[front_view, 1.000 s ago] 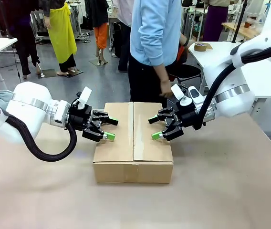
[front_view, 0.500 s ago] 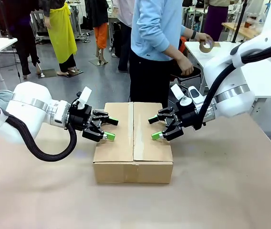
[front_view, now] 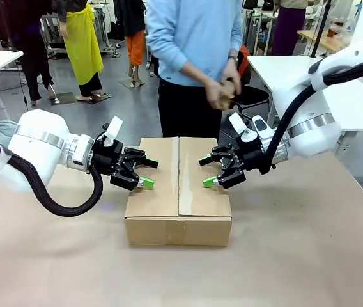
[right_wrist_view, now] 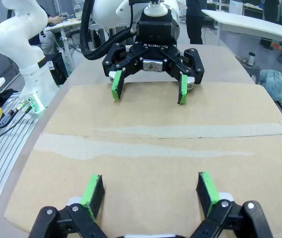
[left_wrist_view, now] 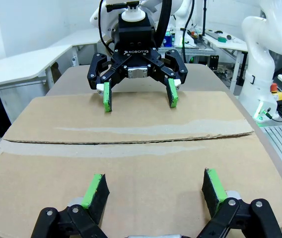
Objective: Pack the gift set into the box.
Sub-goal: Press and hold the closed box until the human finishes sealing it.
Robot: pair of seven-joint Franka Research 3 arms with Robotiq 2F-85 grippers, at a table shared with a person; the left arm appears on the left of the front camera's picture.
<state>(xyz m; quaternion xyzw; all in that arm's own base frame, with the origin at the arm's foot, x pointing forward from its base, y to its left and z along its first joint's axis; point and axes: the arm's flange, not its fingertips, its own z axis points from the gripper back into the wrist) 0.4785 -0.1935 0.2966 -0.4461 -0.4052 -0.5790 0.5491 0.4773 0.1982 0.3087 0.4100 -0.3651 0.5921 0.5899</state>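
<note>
The brown cardboard box (front_view: 178, 192) stands mid-table with its top flaps folded shut, meeting at a seam down the middle. The gift set is hidden. My left gripper (front_view: 149, 173) is open over the left flap, its lower fingertip at the cardboard. My right gripper (front_view: 206, 172) mirrors it, open over the right flap. The left wrist view has my left gripper (left_wrist_view: 153, 186) open just above the flap (left_wrist_view: 131, 163), facing the right gripper (left_wrist_view: 138, 96). In the right wrist view my right gripper (right_wrist_view: 150, 191) is open above the cardboard (right_wrist_view: 156, 148), opposite the left gripper (right_wrist_view: 148, 89).
A person in a light blue top stands at the far side behind the box, both hands (front_view: 223, 89) holding a roll of brown tape. A white side table (front_view: 284, 70) stands at the back right. Bare tabletop (front_view: 296, 256) lies in front of and beside the box.
The person took a tape roll from the side table, turned to face the box and now holds it in both hands. Both arms and the box have stayed still.
</note>
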